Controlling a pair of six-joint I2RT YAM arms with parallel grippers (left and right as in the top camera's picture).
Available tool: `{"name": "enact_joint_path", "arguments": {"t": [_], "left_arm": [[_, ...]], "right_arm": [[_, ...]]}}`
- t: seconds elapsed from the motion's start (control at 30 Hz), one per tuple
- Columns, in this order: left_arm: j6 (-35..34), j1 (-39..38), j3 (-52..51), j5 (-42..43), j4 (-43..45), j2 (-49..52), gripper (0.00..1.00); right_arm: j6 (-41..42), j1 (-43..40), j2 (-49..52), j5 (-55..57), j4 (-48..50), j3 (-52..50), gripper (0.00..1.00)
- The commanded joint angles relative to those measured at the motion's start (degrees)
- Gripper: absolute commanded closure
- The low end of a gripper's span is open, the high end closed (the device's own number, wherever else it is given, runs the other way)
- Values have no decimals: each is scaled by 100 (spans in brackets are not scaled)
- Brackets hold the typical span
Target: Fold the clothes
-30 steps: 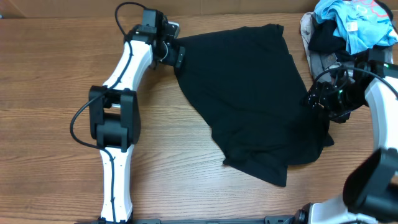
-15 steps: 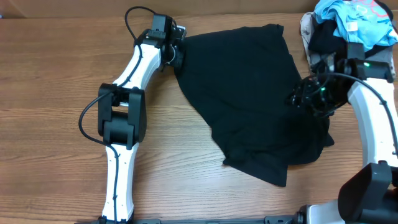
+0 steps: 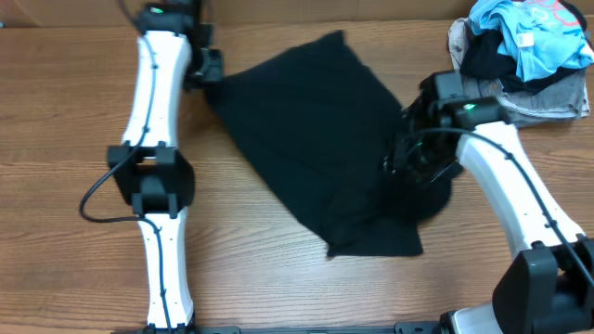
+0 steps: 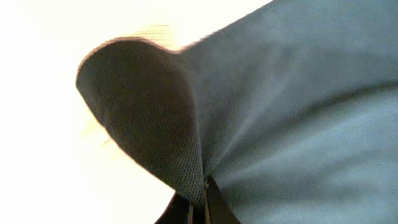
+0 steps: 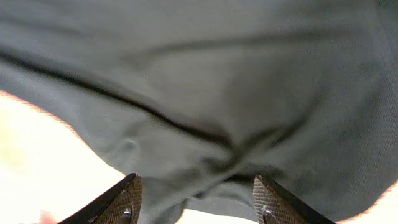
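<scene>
The clothes (image 3: 311,139), one large black garment, lie spread across the middle of the wooden table. At the garment's far left corner, my left gripper (image 3: 210,74) is shut on a pinch of the fabric. The left wrist view shows that corner (image 4: 149,112) lifted in a fold, with the fabric running into the closed jaws of the left gripper (image 4: 200,199). My right gripper (image 3: 408,165) sits at the garment's right edge. In the right wrist view, its fingers (image 5: 127,200) stand well apart, empty above the dark cloth (image 5: 205,118).
A pile of other laundry sits at the far right corner, with a light blue shirt (image 3: 534,32) on top and a grey garment (image 3: 543,100) below. Bare wood (image 3: 74,232) lies to the left of the black garment and in front of it.
The left gripper shut on the garment's corner and swung left. The right gripper stayed open and moved left. The whole garment slid left and its right side bunched.
</scene>
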Motion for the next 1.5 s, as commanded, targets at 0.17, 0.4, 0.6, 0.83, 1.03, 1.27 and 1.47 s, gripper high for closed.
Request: {"name": "enact_joint_path", "arguments": {"t": [0.17, 0.4, 0.6, 0.83, 1.03, 1.27, 1.47], "left_arm": [[-96, 98, 586, -24, -1088, -216, 96], [-101, 35, 584, 149, -1088, -219, 96], [-96, 17, 584, 116, -1088, -219, 96], [-76, 57, 693, 83, -1088, -236, 96], [-79, 205, 1088, 83, -1088, -647, 96], [-76, 341, 1357, 79, -1086, -1467, 96], [-55, 348, 1357, 81, -1086, -2065, 96]], "right_arm": [[625, 409, -2, 195, 278, -1115, 31], [946, 413, -2, 168, 621, -1934, 26], [1241, 413, -2, 109, 1220, -2551, 25], [1314, 341, -4, 111, 1327, -2450, 96], [549, -42, -142, 197, -11, -1209, 96], [-105, -245, -415, 229, -1460, 369, 96], [-216, -247, -1010, 286, -2070, 994, 96]]}}
